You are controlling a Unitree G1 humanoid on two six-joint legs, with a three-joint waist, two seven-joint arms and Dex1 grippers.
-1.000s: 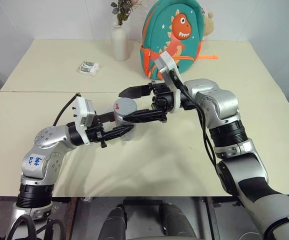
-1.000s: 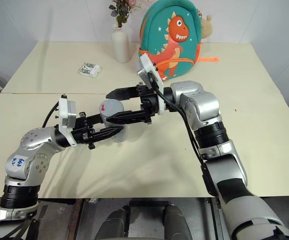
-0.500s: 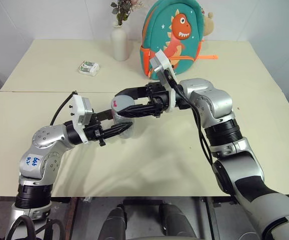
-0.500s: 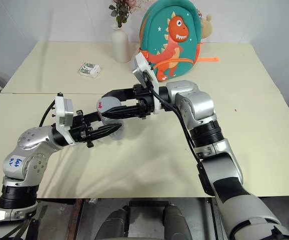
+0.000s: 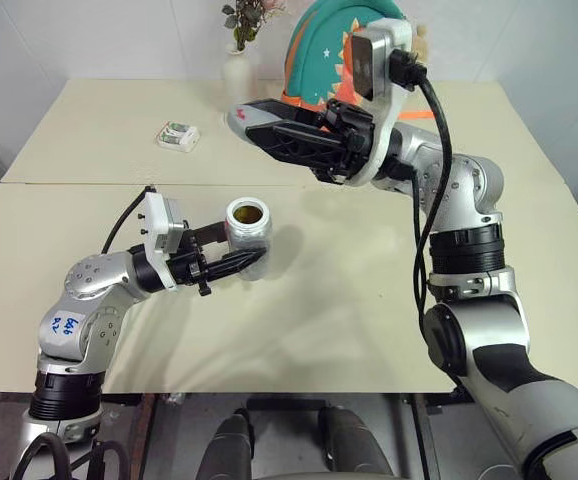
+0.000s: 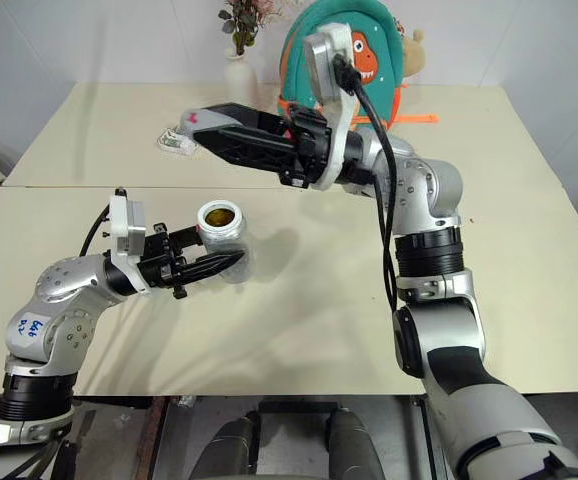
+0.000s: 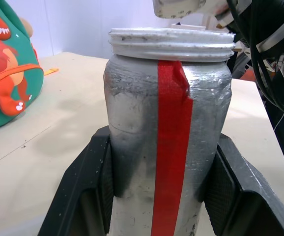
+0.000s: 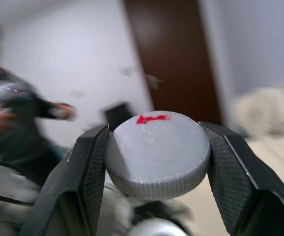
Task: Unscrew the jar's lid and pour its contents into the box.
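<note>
Surface: two cream tables (image 5: 89,130) are butted together at a seam; a white vase (image 5: 237,75), a dinosaur backpack (image 5: 319,60) and a small packet (image 5: 177,135) are set at the upper centre.
Room: white walls are seen; a person (image 8: 4,113) is seen blurred.
Jar (image 5: 247,235): held open, left of centre, clamped by the left gripper (image 5: 234,262).
Lid (image 6: 191,121): pinched aloft, upper centre, by the right gripper (image 6: 209,130).

I read nothing for certain; only blue handwritten marks on a white sticker (image 5: 64,323) on the left arm, illegible.

Jar open, lid off and in my grip

My left gripper (image 5: 237,262) clamps the silver jar (image 5: 248,238) upright above the table, red strip down its side, mouth open on dark brown contents (image 5: 248,213); my right gripper (image 5: 252,122) pinches the grey, red-marked lid (image 8: 156,153) high above it.
</note>
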